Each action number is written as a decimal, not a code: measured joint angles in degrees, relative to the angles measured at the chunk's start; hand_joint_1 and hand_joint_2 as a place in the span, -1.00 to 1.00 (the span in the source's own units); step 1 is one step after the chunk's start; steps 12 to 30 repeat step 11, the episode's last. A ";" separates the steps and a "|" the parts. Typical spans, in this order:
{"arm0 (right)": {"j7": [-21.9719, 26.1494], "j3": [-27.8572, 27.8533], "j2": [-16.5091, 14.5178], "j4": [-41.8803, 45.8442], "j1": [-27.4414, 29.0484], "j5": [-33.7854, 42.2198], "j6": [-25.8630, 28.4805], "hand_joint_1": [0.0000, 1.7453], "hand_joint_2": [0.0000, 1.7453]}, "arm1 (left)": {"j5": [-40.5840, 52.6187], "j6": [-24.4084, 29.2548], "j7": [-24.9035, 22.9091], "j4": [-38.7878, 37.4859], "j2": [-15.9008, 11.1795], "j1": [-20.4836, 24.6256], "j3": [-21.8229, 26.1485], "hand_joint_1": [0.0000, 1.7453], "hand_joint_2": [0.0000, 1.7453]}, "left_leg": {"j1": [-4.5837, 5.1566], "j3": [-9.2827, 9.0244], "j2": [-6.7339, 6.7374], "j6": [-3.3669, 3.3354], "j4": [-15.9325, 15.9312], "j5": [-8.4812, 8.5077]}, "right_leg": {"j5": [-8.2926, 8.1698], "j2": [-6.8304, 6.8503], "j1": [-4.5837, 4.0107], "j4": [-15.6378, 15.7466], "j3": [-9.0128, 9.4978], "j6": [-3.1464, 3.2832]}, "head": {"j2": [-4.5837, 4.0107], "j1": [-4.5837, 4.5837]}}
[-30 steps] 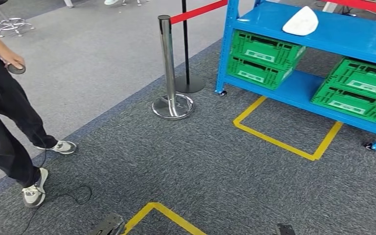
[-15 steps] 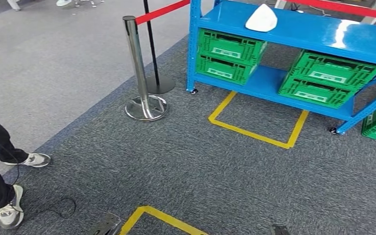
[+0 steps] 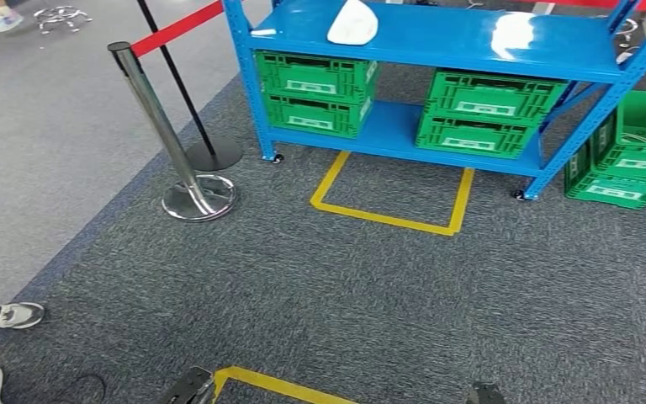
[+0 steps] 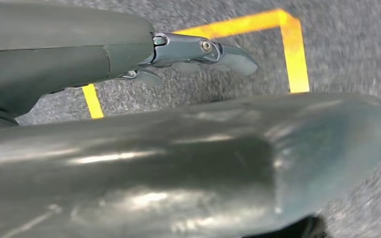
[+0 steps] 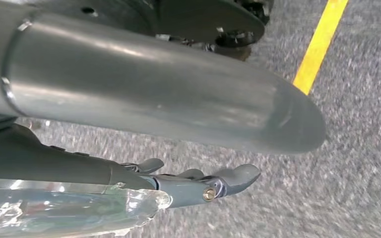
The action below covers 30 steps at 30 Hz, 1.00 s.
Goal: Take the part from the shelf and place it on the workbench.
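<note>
From my head I see the white part [image 3: 352, 22] on the blue shelf [image 3: 463, 40], far ahead of my hands; at each wrist, my left hand [image 4: 198, 52] and right hand [image 5: 198, 186] hang empty over grey carpet [image 5: 367, 148], fingers loosely extended.

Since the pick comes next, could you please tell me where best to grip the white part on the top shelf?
Probably across the white part's narrower width, from above and the front: it lies low and domed near the shelf's open front-left edge, with nothing above it.
</note>
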<state>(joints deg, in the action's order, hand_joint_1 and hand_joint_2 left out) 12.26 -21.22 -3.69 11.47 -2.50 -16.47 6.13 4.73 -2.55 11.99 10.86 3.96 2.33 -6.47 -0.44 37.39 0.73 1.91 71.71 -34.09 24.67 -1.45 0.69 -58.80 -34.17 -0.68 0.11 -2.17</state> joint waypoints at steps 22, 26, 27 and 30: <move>-0.06 -0.50 0.02 -0.01 0.71 -0.25 0.04 -1.00 -1.00 | 0.58 1.05 -0.04 0.00 0.07 0.39 -0.01 -1.00 -1.00 | -0.66 -5.05 -3.22 -1.48 -13.97 8.28 | -0.22 -5.80 0.42 -0.05 -1.24 -2.70 | 0.00 0.13; -0.06 -0.50 0.02 -0.01 0.71 -0.25 0.04 -1.00 -1.00 | 0.58 1.05 -0.04 0.00 0.07 0.39 -0.01 -1.00 -1.00 | -0.66 -5.05 -3.22 -1.48 -13.97 8.28 | -0.22 -5.80 0.42 -0.05 -1.24 -2.70 | 0.00 0.13; -0.06 -0.50 0.02 -0.01 0.71 -0.25 0.04 -1.00 -1.00 | 0.58 1.05 -0.04 0.00 0.07 0.39 -0.01 -1.00 -1.00 | -0.66 -5.05 -3.22 -1.48 -13.97 8.28 | -0.22 -5.80 0.42 -0.05 -1.24 -2.70 | 0.00 0.13; -0.06 -0.50 0.02 -0.01 0.71 -0.25 0.04 -1.00 -1.00 | 0.58 1.05 -0.04 0.00 0.07 0.39 -0.01 -1.00 -1.00 | -0.66 -5.05 -3.22 -1.48 -13.97 8.28 | -0.22 -5.80 0.42 -0.05 -1.24 -2.70 | 0.00 0.13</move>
